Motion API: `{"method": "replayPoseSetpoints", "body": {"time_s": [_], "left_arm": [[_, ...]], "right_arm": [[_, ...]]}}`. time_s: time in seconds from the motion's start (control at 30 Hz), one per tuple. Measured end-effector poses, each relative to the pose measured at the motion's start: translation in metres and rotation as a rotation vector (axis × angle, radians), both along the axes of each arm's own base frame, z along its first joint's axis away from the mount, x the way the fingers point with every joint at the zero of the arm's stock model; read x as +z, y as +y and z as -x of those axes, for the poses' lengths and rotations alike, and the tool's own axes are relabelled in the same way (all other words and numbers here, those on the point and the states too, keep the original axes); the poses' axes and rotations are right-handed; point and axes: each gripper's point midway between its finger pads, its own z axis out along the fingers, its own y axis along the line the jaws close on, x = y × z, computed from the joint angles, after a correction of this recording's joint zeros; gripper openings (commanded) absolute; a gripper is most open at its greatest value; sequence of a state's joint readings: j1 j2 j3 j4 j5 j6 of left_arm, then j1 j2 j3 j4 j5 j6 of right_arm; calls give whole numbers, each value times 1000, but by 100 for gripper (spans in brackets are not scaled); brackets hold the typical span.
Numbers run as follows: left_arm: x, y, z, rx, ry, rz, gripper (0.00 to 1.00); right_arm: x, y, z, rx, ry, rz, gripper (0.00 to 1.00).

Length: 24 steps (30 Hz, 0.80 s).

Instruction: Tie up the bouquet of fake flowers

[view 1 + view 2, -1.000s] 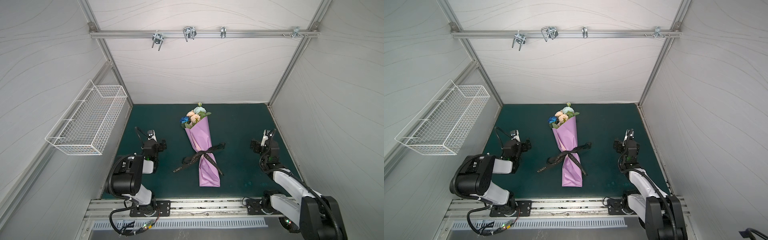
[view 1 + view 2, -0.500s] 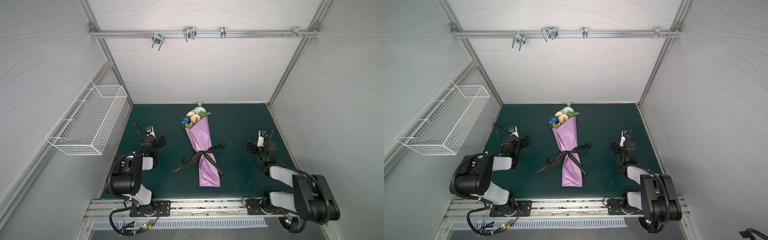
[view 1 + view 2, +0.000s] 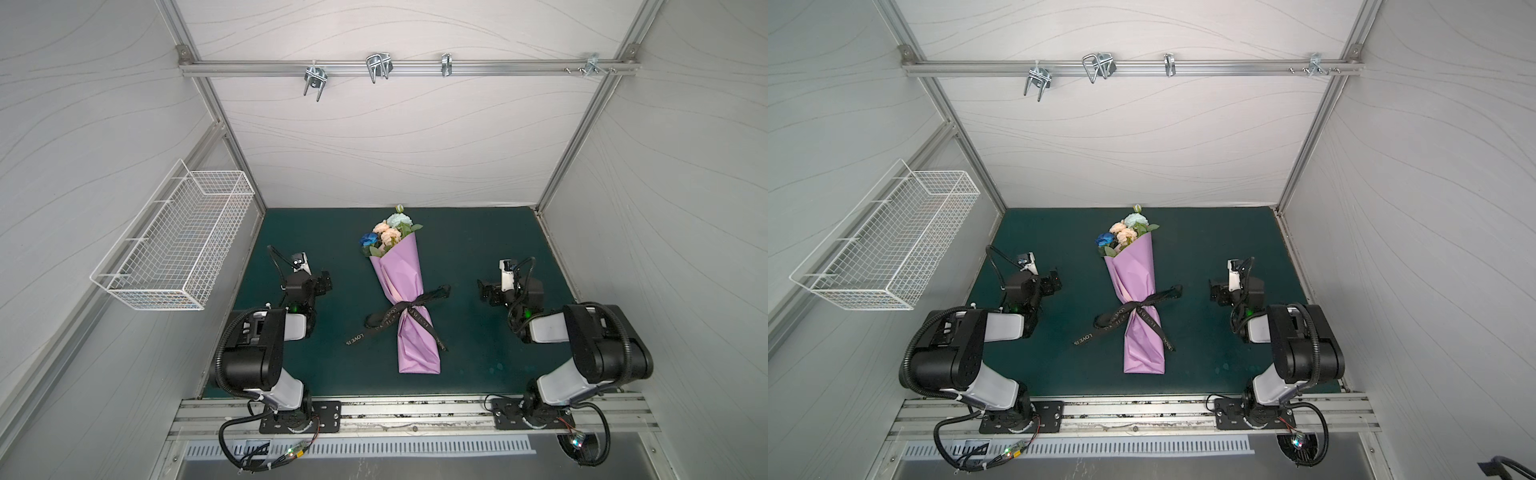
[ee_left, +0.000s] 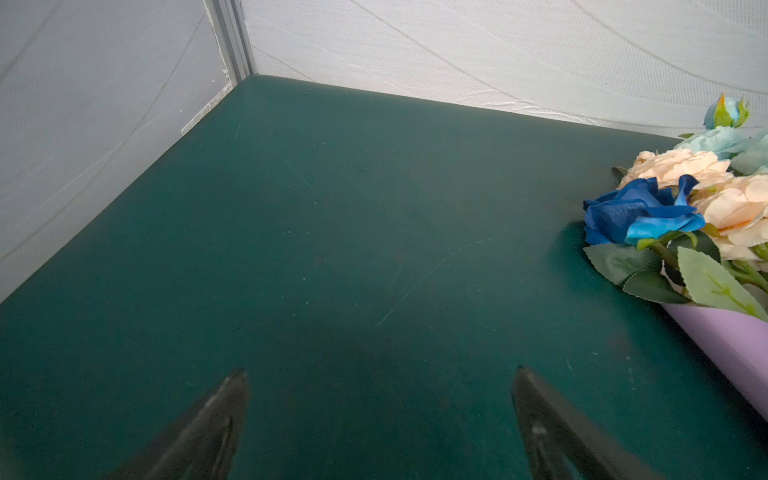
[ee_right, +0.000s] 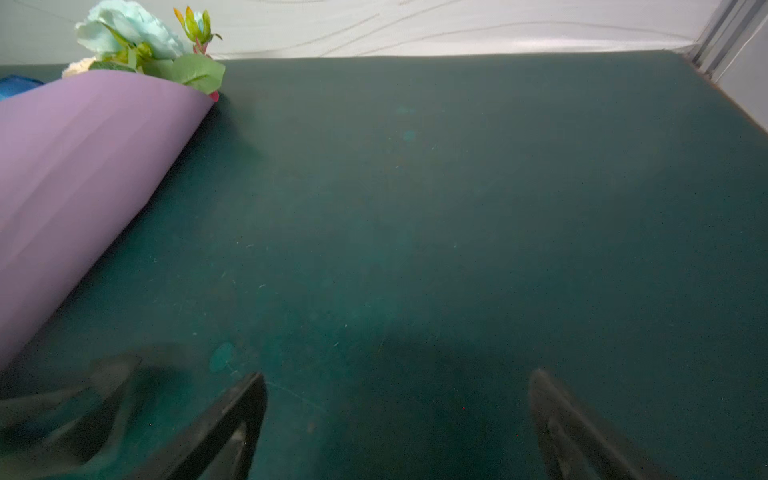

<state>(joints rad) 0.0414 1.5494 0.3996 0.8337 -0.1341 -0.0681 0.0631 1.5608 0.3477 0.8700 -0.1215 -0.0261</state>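
Note:
The bouquet of fake flowers (image 3: 388, 232) (image 3: 1124, 232) lies in the middle of the green mat with its blooms toward the back wall. It is wrapped in lilac paper (image 3: 405, 282). A black lettered ribbon (image 3: 409, 309) is knotted round the middle of the wrap. My left gripper (image 3: 324, 283) (image 3: 1055, 282) is open, low over the mat to the left of the bouquet and apart from it. In the left wrist view its gripper (image 4: 380, 370) has only mat between its fingers, with the blue and peach blooms (image 4: 665, 208) off to one side. My right gripper (image 3: 484, 293) (image 5: 397, 374) is open and empty to the right of the bouquet, near a ribbon end.
A white wire basket (image 3: 174, 245) hangs on the left wall. An aluminium rail with metal hooks (image 3: 374, 68) crosses the back wall high up. White walls close the green mat (image 3: 478, 232) on three sides. Both arm bases sit on the front rail.
My right gripper has moved lower and closer to the bouquet, while the left one has barely moved. The grippers stay open beside the bouquet. The bouquet and ribbon have not moved.

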Motion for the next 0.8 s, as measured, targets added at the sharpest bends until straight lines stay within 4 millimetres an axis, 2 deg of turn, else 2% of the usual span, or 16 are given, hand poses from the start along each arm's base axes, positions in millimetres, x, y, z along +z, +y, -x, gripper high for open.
{"method": "replayPoseSetpoints", "body": {"time_s": [0.13, 0.2, 0.43, 0.8], "left_arm": [[0, 0, 0, 0, 2, 0, 99], [-1, 0, 1, 0, 5, 0, 99], [-1, 0, 1, 0, 6, 0, 99], [-1, 0, 1, 0, 6, 0, 99]], "right_arm": [[24, -1, -26, -17, -42, -3, 99], [29, -1, -30, -17, -53, -4, 99], [20, 1, -26, -7, -14, -6, 99], [20, 1, -26, -7, -14, -6, 99]]}}
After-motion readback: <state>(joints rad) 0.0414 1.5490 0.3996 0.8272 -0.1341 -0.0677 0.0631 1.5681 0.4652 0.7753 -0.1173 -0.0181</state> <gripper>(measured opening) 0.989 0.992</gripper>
